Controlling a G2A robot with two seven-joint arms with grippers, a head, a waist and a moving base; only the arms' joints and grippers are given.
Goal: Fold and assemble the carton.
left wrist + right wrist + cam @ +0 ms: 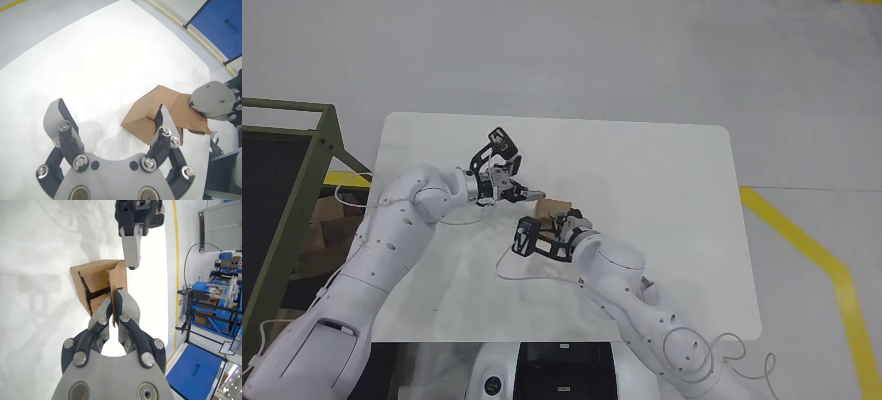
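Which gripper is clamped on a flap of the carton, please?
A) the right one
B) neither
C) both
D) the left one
A: the right gripper is shut on a flap of the carton, while the left gripper stands open beside it.

One carton (554, 207), one table (662, 170)

1. The table (672, 170) is white, with a plain flat top and rounded corners.
2. It stands on a grey floor (642, 50), which bears a yellow line (802, 240) off the table's right side.
3. A small brown carton (554, 207) is held above the table near its middle, partly folded, with its flaps open.
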